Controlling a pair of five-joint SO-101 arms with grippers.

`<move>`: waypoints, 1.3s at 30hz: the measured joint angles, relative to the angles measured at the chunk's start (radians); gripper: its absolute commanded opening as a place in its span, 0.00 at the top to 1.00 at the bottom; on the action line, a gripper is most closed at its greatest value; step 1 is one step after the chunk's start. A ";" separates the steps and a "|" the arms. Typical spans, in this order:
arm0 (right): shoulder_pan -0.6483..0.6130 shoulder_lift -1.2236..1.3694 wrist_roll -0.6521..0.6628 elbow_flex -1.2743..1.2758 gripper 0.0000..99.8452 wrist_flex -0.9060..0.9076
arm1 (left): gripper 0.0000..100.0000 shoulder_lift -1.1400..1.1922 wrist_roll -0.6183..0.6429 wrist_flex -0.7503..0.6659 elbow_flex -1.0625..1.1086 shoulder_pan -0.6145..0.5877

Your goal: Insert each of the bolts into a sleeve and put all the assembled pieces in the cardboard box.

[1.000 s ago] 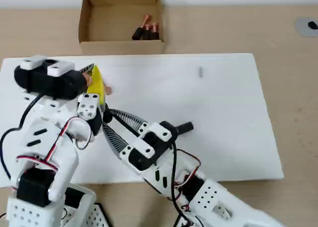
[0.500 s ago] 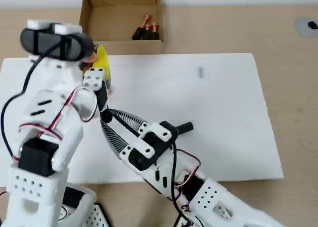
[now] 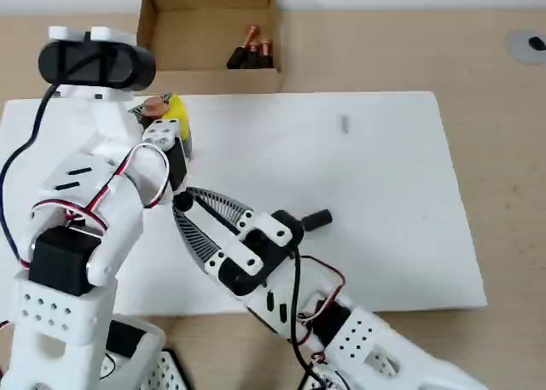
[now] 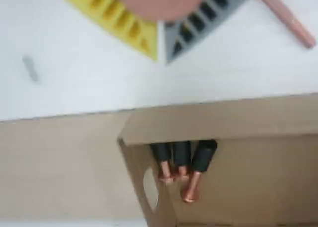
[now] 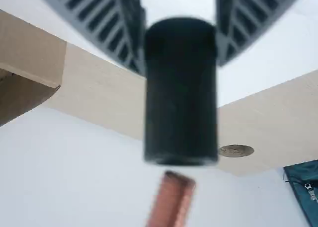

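The open-topped cardboard box (image 3: 192, 40) stands on the tabletop at the far edge of the white mat (image 3: 367, 202). Three assembled pieces (image 3: 253, 55), copper bolts in black sleeves, lie side by side in one of its corners. The left pincer (image 3: 159, 113) grips a copper bolt (image 3: 153, 107) near the box. The right pincer (image 3: 182, 203) clamps a black sleeve (image 5: 180, 90). A second bolt (image 4: 285, 16) lies on the mat.
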 measured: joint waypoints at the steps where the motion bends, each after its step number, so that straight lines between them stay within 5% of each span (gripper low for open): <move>1: 0.000 0.000 0.000 0.000 0.99 0.000 | 0.99 0.000 0.000 0.000 -0.006 0.000; 6: 0.021 0.000 0.009 0.000 0.99 0.025 | 0.99 -0.041 0.000 0.018 -0.061 -0.021; 14: 0.261 0.000 0.028 0.000 0.99 0.086 | 0.99 -0.018 0.137 0.091 0.091 -0.342; 18: 0.285 0.000 0.028 0.000 0.99 0.087 | 0.99 0.012 0.152 0.018 0.270 -0.334; 26: 0.285 0.000 -0.003 0.000 0.99 0.087 | 0.99 0.152 0.120 -0.373 0.718 -0.362; 31: 0.285 0.000 -0.006 -0.005 0.99 0.150 | 0.99 0.305 0.114 -0.450 0.741 -0.400; 39: 0.285 0.000 -0.006 -0.005 0.99 0.155 | 0.99 0.611 0.114 -0.377 0.566 -0.405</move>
